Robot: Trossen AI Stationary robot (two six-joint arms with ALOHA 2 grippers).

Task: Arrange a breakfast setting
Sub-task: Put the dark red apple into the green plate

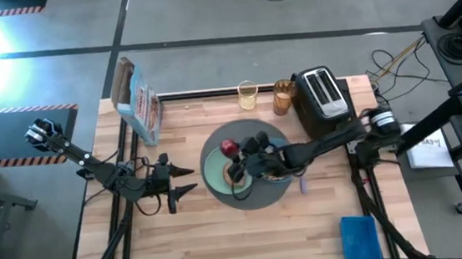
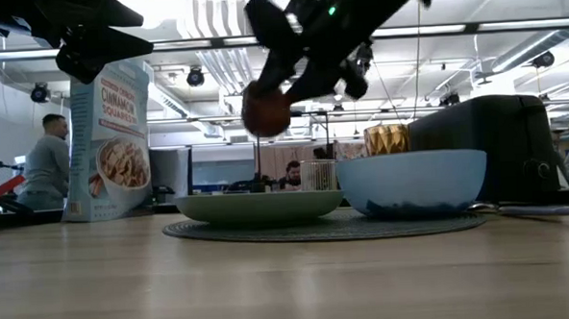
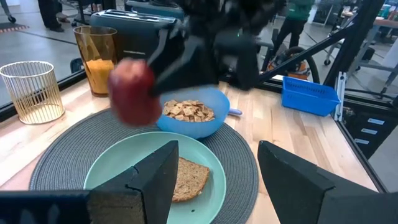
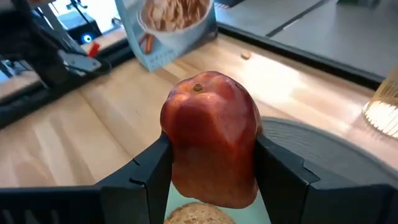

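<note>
I have the right gripper (image 4: 211, 171) clamped on the red apple (image 4: 212, 138), its jaws pressed to either side of the fruit. It hangs in the air over the pale green plate (image 1: 216, 174), clear of it, as the low view shows (image 2: 266, 110). On that plate lies the brown toast slice (image 3: 186, 178). Just right of the plate, the blue bowl (image 3: 211, 122) holds the cereal squares (image 3: 188, 111); plate and bowl both sit on the round dark-grey mat (image 1: 258, 196) in the middle of the bench (image 1: 224, 239).

My left gripper (image 1: 182, 188) waits left of the mat, near the bench's left side, its jaws spread wide and holding nothing.

At the far edge I see the amber glass (image 1: 283, 97) beside a wire cup (image 1: 247, 95), with the black toaster (image 1: 322, 95) to their right and the cereal box (image 1: 138, 100) at far left. A blue plastic basket sits at near right.
</note>
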